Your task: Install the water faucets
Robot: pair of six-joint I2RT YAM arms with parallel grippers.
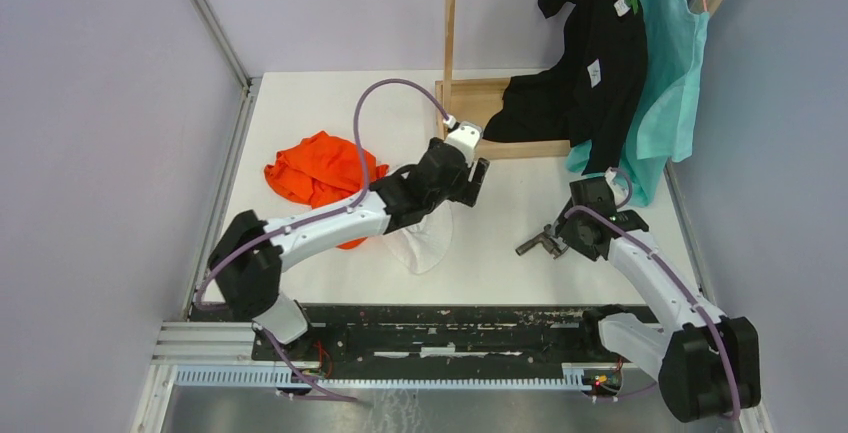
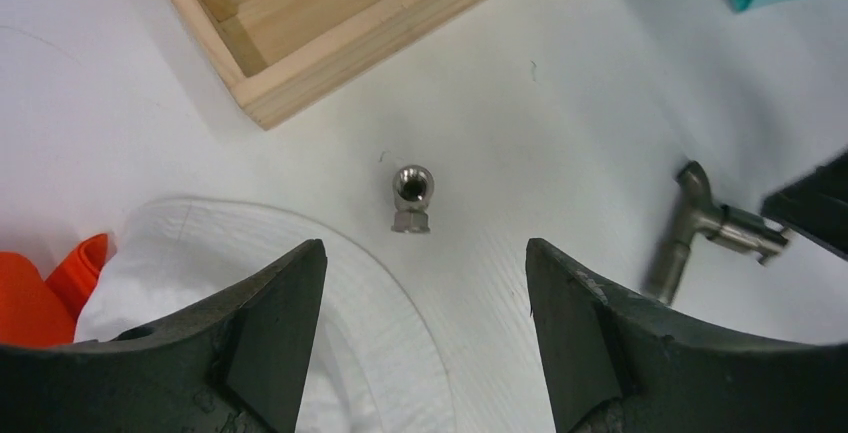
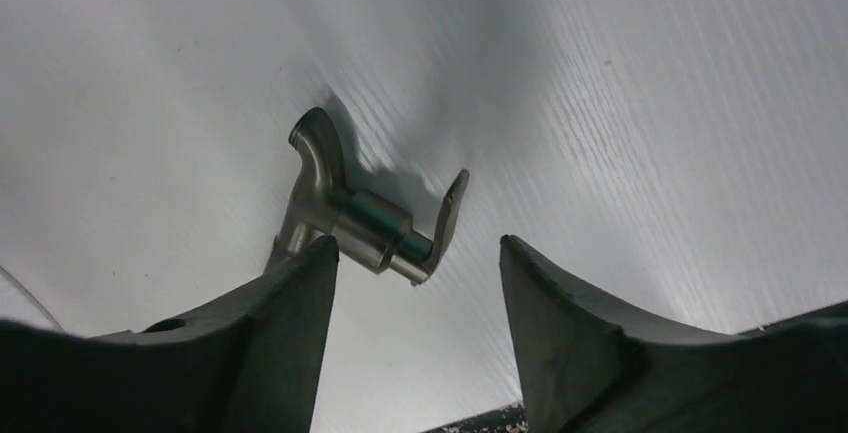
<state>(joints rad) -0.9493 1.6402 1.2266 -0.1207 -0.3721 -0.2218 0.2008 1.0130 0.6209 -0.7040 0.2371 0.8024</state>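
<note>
A grey metal valve body with a lever handle (image 3: 360, 218) lies on the white table, just ahead of my open right gripper (image 3: 415, 245) and close to its left fingertip (image 3: 318, 253), not held. It also shows in the top view (image 1: 532, 244) beside the right gripper (image 1: 557, 237), and in the left wrist view (image 2: 712, 228). A short bent spout piece (image 2: 412, 198) lies alone on the table ahead of my open, empty left gripper (image 2: 425, 248), which hovers mid-table (image 1: 478, 181). The spout is hidden in the top view.
A white cloth (image 2: 300, 333) lies under the left gripper's left finger. An orange cloth (image 1: 318, 175) lies at the left. A wooden tray with an upright post (image 1: 470, 103) stands at the back, with black (image 1: 590, 53) and teal (image 1: 670, 63) garments hanging over it.
</note>
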